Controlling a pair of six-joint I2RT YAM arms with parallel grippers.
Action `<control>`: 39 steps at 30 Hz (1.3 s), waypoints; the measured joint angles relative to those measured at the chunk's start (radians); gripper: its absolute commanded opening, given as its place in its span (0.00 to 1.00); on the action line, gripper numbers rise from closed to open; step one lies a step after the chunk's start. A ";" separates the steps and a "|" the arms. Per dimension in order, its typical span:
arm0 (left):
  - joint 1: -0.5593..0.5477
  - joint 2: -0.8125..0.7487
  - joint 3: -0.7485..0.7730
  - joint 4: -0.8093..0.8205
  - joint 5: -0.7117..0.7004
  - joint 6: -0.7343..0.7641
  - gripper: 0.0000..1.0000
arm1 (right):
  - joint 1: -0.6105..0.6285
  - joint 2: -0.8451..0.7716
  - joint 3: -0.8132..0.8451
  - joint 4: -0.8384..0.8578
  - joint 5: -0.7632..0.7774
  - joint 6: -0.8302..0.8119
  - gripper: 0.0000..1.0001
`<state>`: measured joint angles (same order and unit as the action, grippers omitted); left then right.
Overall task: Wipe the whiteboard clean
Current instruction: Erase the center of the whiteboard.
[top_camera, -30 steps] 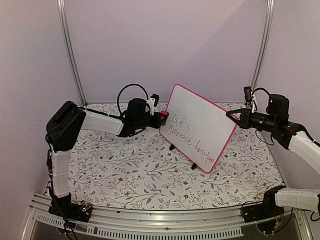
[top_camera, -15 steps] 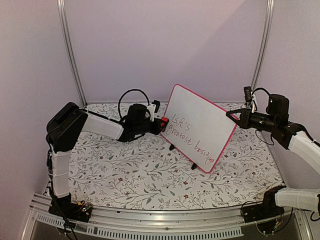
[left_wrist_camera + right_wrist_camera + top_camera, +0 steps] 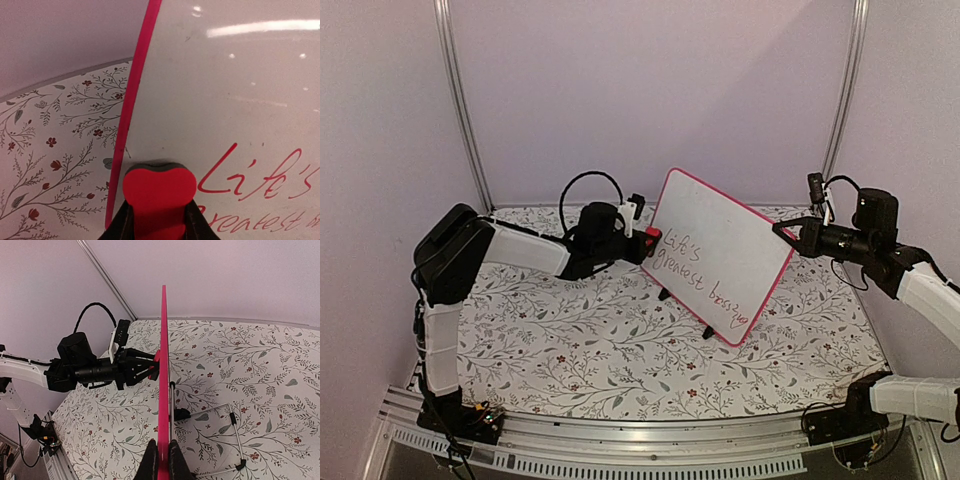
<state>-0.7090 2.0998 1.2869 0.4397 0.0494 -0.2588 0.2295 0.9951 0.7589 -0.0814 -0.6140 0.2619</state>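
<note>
The left gripper [image 3: 642, 240] has slid right, pressing its clamped red eraser [image 3: 159, 190] against the whiteboard [image 3: 720, 245] standing at centre frame. The left wrist view shows the eraser just inside the board's left frame, beside the writing [image 3: 250, 175]. The right wrist view shows the right gripper [image 3: 161, 452] pinching the board's edge. Open table [image 3: 570, 340] lies lower left.

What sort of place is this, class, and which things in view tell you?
Probably a lab robot test cell: plain walls and aluminium posts enclose a table with a floral cloth, and two robot arms stand on a metal rail at its near edge, handling a whiteboard.
</note>
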 measured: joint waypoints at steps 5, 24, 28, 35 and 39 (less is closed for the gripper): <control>0.000 0.000 0.019 0.003 -0.010 0.004 0.00 | 0.000 0.000 0.000 0.000 0.000 0.000 0.00; -0.008 -0.005 -0.105 0.055 0.074 0.005 0.00 | 0.000 0.003 0.000 0.003 -0.010 -0.005 0.00; -0.009 -0.005 -0.080 0.042 0.075 0.006 0.00 | 0.000 0.003 0.000 0.003 -0.009 -0.004 0.00; -0.009 -0.005 0.008 0.032 0.074 0.023 0.00 | 0.000 0.003 0.000 0.003 -0.002 -0.003 0.00; -0.009 -0.005 0.027 0.031 0.076 0.024 0.00 | 0.000 0.003 0.000 0.003 -0.002 -0.004 0.00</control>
<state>-0.7181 2.0945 1.3144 0.4702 0.1257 -0.2348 0.2295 0.9981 0.7589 -0.0784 -0.6159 0.2581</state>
